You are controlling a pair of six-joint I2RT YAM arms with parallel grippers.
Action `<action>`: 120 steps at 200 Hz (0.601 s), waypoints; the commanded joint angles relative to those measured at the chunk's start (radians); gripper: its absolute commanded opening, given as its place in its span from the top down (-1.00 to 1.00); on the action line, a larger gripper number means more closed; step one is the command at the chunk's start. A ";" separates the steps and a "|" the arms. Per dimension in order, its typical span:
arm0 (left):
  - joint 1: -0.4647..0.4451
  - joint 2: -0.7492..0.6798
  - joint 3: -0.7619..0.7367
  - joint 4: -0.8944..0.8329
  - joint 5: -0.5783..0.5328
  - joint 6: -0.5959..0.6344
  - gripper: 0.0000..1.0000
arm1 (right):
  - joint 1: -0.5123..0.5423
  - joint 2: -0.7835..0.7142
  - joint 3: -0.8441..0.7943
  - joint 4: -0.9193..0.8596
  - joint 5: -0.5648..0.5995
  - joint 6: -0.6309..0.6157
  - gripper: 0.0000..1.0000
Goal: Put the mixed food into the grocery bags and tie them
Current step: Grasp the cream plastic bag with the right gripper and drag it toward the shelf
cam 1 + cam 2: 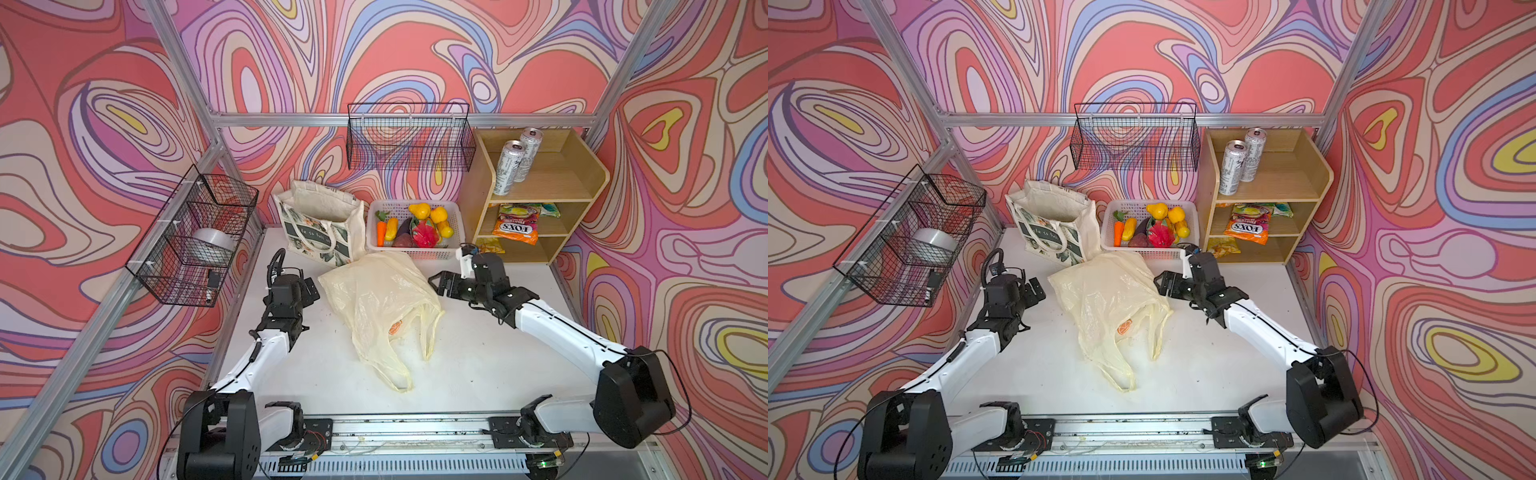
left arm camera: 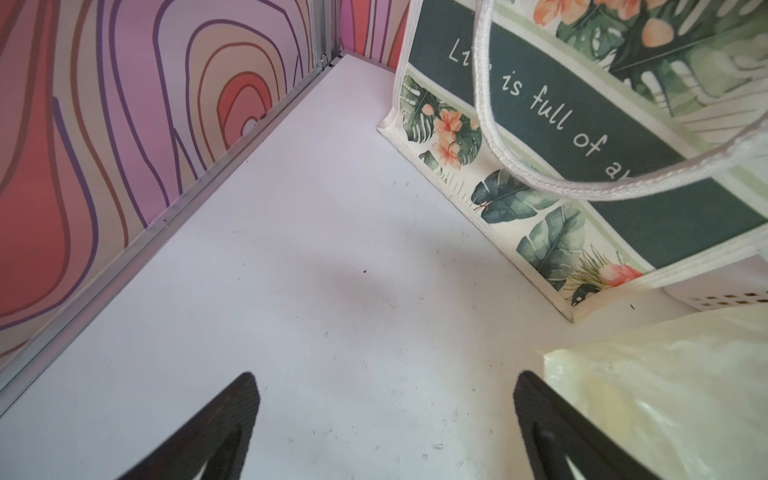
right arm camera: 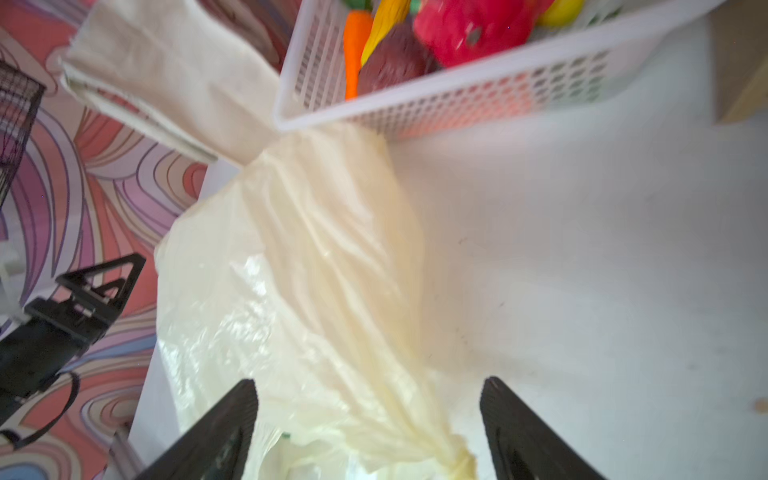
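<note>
On desk (image 1: 478,357) centre, plastic carrier bag (image 1: 376,303) lies slumped, untied; canvas tote (image 1: 320,224) stands behind, mouth open. Toy produce (image 1: 419,224) in white basket (image 1: 411,252), cans (image 1: 509,170) and snack packets (image 1: 515,230) on shelf (image 1: 561,178) (something orange visible inside carrier bag). Left claw (image 2: 386,376) open over bare desk; right claw (image 3: 370,382) open, in the air by bag's right edge. Task barely begun.

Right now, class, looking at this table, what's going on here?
A grocery-bagging job is under way. The right end effector is open in the air by the right edge of the pale-yellow plastic bag, not clamped. The left end effector is open over bare table beside the leaf-print tote. Toy produce sits in the white basket; cans and snack packets sit on the shelf.
</note>
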State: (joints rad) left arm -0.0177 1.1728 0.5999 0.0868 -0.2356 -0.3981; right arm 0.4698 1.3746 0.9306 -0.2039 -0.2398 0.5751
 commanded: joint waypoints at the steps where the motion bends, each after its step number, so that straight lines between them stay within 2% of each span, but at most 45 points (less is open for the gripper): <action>1: 0.005 -0.029 0.019 -0.078 0.029 -0.047 -0.96 | 0.098 0.004 -0.023 -0.024 0.017 0.112 -0.76; 16: 0.005 -0.034 0.031 -0.089 0.057 -0.052 -0.96 | 0.169 0.010 -0.036 0.006 0.043 0.166 -0.76; 35: 0.005 -0.037 0.048 -0.104 0.086 -0.059 -0.95 | 0.211 0.049 -0.038 0.043 0.053 0.213 -0.77; 96: 0.004 -0.044 0.084 -0.211 0.135 -0.103 -0.93 | 0.237 0.199 -0.015 0.135 0.037 0.309 -0.77; 120: 0.004 -0.045 0.065 -0.230 0.194 -0.149 -0.93 | 0.237 0.233 -0.002 0.181 0.052 0.315 -0.75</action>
State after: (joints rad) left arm -0.0177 1.1454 0.6621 -0.0719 -0.1043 -0.4839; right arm 0.7013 1.5810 0.9085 -0.0994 -0.2131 0.8562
